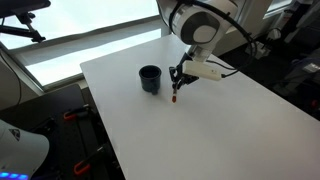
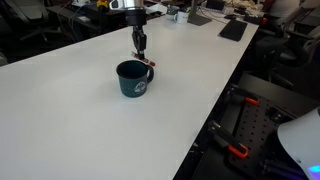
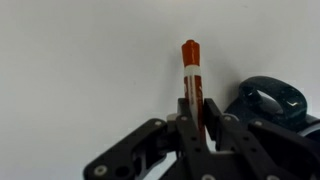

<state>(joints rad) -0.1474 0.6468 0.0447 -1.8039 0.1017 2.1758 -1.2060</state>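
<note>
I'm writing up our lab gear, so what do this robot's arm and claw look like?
The arm is glossy white with rounded joint housings and a dark band between them. The claw is matte black: two slim fingers on hinged link bars with visible pivot pins. No markings are legible.

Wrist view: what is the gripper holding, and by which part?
The gripper holds a red marker by its middle; both ends stick out beyond the jaws.
</note>
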